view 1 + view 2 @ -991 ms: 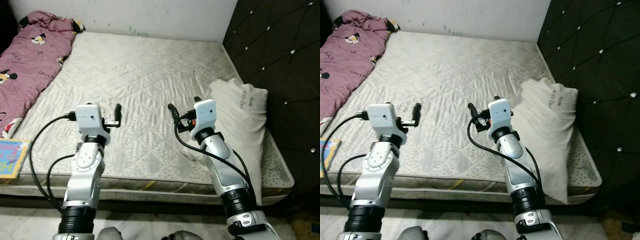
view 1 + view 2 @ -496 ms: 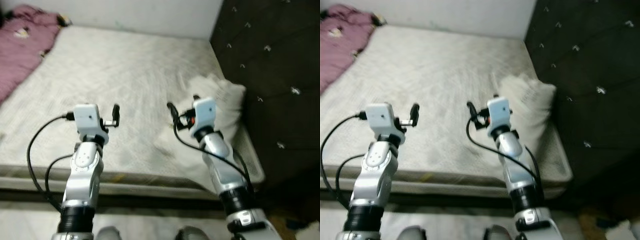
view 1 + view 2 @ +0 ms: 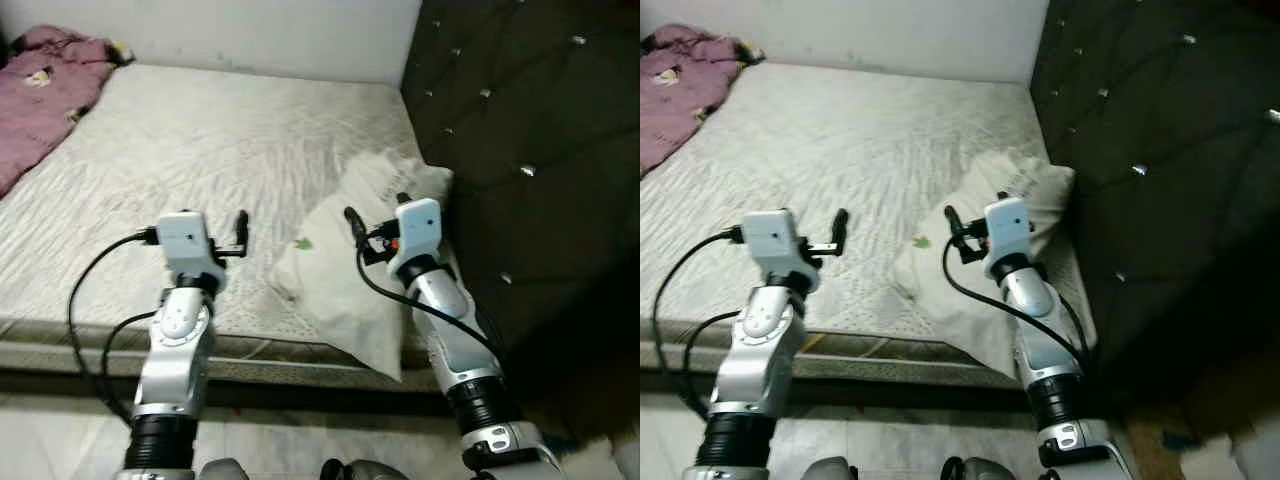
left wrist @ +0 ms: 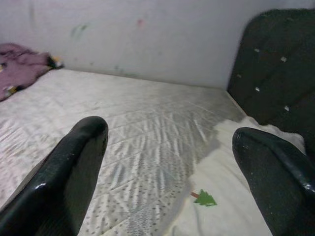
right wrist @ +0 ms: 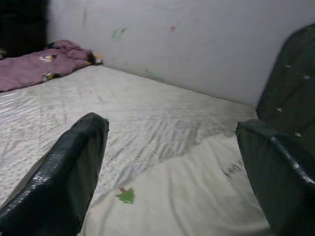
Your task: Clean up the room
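A white pillow [image 3: 352, 268] lay on the mattress [image 3: 190, 150] at the corner nearest the dark tufted headboard [image 3: 520, 130], one end hanging over the mattress's near edge. The left gripper [image 4: 167, 177] hovered over the mattress just beside the pillow, fingers spread wide and empty. The right gripper [image 5: 170, 182] hung above the pillow, likewise wide open, holding nothing. A crumpled pink blanket [image 3: 45, 70] lay at the mattress's far corner, well apart from the pillow.

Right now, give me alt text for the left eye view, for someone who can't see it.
Both grippers, left and right, hover open over a bare mattress. A white pillow lies under the right one beside a dark headboard.
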`<state>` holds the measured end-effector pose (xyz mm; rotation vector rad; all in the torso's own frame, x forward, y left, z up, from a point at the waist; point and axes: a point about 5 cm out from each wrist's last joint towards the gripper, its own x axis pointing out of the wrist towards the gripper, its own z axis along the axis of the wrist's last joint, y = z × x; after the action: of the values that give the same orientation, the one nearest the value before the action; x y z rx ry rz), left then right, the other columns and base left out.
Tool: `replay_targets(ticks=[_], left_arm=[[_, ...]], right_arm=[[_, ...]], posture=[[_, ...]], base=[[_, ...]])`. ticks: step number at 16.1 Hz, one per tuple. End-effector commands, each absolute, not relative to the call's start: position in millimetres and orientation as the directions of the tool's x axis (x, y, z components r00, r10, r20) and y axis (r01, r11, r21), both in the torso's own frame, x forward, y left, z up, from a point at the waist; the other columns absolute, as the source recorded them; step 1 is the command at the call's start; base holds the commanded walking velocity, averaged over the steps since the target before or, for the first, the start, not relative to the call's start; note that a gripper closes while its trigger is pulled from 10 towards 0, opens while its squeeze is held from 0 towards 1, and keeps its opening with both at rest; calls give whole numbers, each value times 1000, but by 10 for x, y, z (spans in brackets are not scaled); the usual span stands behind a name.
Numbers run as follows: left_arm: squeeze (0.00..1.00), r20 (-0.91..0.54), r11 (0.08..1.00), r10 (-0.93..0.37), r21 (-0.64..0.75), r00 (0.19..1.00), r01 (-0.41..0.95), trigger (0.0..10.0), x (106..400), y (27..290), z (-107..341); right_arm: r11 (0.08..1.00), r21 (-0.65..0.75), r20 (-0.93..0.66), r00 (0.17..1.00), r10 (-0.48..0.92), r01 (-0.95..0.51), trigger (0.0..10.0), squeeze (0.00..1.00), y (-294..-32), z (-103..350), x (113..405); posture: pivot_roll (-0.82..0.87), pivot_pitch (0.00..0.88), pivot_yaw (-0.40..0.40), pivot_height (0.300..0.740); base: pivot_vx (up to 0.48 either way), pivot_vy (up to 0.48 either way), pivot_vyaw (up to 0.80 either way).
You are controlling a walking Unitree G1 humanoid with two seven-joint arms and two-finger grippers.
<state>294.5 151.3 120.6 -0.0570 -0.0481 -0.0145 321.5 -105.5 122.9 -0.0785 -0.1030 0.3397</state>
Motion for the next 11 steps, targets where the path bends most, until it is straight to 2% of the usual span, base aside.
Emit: replay_targets(ticks=[1, 4, 11], left_arm=[[0, 64, 997, -30, -71, 997, 34, 10000, 2958, 1460, 1247], [0, 64, 996, -23, -79, 998, 28, 10000, 2962, 1471, 1247], [0, 70, 996, -26, -81, 997, 31, 10000, 2965, 1474, 1254]], right_arm=[[946, -99, 94, 943, 319, -310, 10000, 0, -1103, 1255, 3234], [946, -98, 96, 943, 318, -309, 10000, 0, -1102, 1258, 3236], [943, -110, 100, 941, 325, -314, 10000, 0, -1094, 1264, 3232]], posture=[[22, 0, -63, 740], [22, 0, -63, 740], [21, 0, -62, 740]], base=[[0, 0, -800], [0, 0, -596], [0, 0, 0]])
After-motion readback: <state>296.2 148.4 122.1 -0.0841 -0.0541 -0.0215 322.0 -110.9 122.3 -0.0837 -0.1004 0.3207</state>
